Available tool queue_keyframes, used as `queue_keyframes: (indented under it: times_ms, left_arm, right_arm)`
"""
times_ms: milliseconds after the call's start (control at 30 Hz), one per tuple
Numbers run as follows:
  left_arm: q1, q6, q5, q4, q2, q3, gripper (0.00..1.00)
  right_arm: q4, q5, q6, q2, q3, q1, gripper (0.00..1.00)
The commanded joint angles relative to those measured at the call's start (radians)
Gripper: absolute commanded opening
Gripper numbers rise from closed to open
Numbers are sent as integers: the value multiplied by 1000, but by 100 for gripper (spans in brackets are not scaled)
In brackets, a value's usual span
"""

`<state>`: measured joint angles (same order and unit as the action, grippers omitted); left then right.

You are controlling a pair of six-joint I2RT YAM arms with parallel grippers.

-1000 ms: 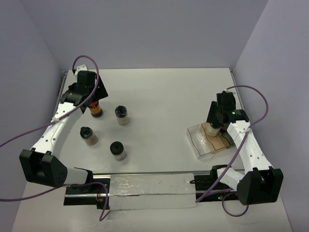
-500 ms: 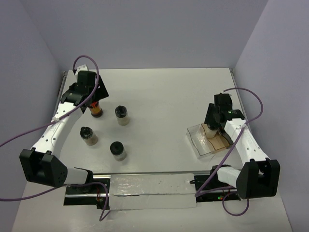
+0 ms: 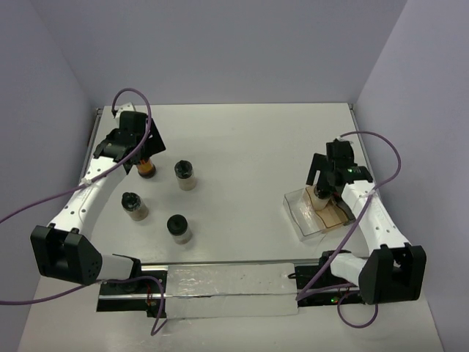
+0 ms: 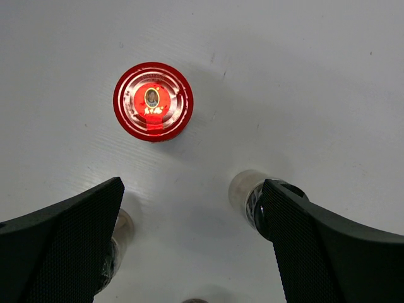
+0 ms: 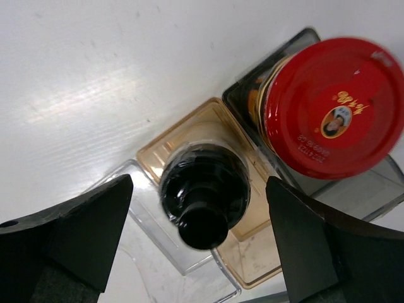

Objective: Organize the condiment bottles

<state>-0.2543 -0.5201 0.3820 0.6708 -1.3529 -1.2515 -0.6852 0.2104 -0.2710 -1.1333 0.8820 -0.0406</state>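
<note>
My right gripper [image 5: 201,227] hangs over the clear tray [image 3: 299,209], its jaws spread wide on either side of an upright black-capped bottle [image 5: 203,189] without touching it. A red-capped bottle [image 5: 331,107] stands beside that one. My left gripper [image 4: 189,252] is open too, above a second red-capped bottle [image 4: 153,101] that stands upright just beyond the fingertips, axis vertical. I judge it the left arm's pick. Three black-capped bottles [image 3: 185,174] stand spaced apart on the white table [image 3: 249,139].
</note>
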Motion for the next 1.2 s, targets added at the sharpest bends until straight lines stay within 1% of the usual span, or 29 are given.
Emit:
queue_keyframes:
  times_ms: [0,133,233,433,633,767,900,1000,1167]
  left_arm:
    - [-3,-23,8,-23,63,21,100]
    - [-3,-65,29,20,102,34,99]
    - [-3,-97,54,76,117,30,100]
    - [-3,-120,71,136,177,42,99]
    - [-3,-138,78,150,235,86,99]
    - [1,-148,95,162,256,108,99]
    - [67,-145,31,159,263,106,100]
    - [109,-128,27,166,265,97,99]
    - [140,-119,45,196,261,67,99]
  right_arm:
    - [-14,-18,1,82,131,-8,94]
    - [-36,-5,1,73,238,-126,95]
    - [-45,21,1,29,336,-286,96]
    - [39,7,1,-80,384,-487,96]
    - [105,-19,1,-212,433,-647,96]
    - [112,-18,1,-303,488,-764,96]
    - [132,-50,1,-369,535,-870,97]
    - [137,-98,1,-407,576,-934,97]
    - [149,-142,1,-478,632,-1017,98]
